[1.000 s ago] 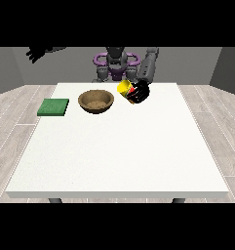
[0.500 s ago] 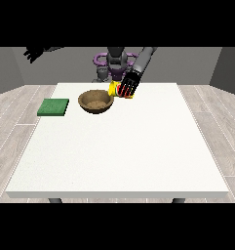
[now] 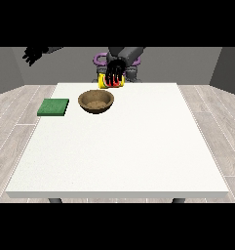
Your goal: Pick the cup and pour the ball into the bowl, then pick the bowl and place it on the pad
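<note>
Cup: the yellow cylindrical cup (image 3: 105, 81) is being held off the large white desk (image 3: 119, 141), above and just behind the far right rim of the bowl; this placing is suiting a pour, in my judgement.
Holding hand: the black hand at the view's right (image 3: 114, 73) is wrapping its fingers round the cup, covering most of it, so only yellow edges are showing at the hand's two sides, and red between the fingers.
Ball: not showing; whether it is sitting in the cup or the bowl cannot be told.
Bowl: the round brown wooden bowl (image 3: 96, 101) is resting on the desk, apart from the hand, awaiting the pour.
Pad: the flat green square pad (image 3: 53, 107) is lying beside the bowl toward the view's left, unoccupied.
Other hand: the black hand at the view's left (image 3: 32, 54) is hanging raised beyond the desk, well apart from everything, fingers spreading and holding nothing.
</note>
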### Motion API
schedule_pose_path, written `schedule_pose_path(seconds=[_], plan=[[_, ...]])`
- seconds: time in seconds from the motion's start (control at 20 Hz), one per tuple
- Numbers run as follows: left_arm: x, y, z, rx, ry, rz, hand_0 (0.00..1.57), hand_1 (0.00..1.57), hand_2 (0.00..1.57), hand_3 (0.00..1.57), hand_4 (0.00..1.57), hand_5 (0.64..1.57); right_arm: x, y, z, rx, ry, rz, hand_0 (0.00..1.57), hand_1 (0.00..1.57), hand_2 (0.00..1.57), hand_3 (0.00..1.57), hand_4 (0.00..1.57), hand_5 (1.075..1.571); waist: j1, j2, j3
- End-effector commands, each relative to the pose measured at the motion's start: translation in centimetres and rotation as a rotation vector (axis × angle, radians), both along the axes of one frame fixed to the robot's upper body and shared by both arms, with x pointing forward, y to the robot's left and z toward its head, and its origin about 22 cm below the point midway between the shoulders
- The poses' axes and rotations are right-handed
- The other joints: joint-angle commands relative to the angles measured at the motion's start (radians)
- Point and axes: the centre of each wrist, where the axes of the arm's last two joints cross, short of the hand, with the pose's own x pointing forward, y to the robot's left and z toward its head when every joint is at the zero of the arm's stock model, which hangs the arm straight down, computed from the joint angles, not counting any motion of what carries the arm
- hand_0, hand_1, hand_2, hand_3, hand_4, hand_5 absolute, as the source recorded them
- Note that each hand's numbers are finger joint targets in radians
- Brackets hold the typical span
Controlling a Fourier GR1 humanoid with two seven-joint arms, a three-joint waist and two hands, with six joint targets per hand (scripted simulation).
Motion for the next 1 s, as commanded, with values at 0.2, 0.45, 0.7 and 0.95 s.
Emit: schedule_pose_path(seconds=[0.2, 0.45, 0.7, 0.95], plan=[[-0.6, -3.6, 1.8, 0.397, -0.091, 0.028, 1.22, 1.22, 1.57, 1.57, 1.06, 1.571, 1.2, 1.6, -1.3, -0.004, 0.026, 0.025, 0.00, 0.00, 0.00, 0.29, 0.69, 1.552, -0.035, -0.027, -0.0009], [-2.6, -5.4, 1.9, 0.499, -0.045, -0.003, 0.25, 0.25, 1.23, 1.56, 1.08, 1.570, 2.0, 3.2, -2.2, 0.009, 0.003, 0.055, 0.00, 0.00, 0.00, 0.32, 0.69, 1.553, -0.071, 0.002, -0.0015], [-3.3, -6.0, 2.7, 0.529, 0.025, -0.107, 0.00, 0.00, 1.06, 1.54, 1.11, 1.571, 1.3, 2.4, -2.2, -0.023, 0.078, -0.024, 0.00, 0.00, 0.00, 0.05, 0.71, 1.548, 0.023, -0.074, -0.0024], [-0.8, -1.4, 5.1, 0.140, -0.064, -0.013, 0.75, 0.75, 1.57, 1.54, 1.11, 1.556, 0.5, 2.7, -2.7, -0.027, 0.065, -0.060, 0.00, 0.00, 0.00, 0.05, 0.71, 1.548, 0.066, -0.069, -0.0043]])
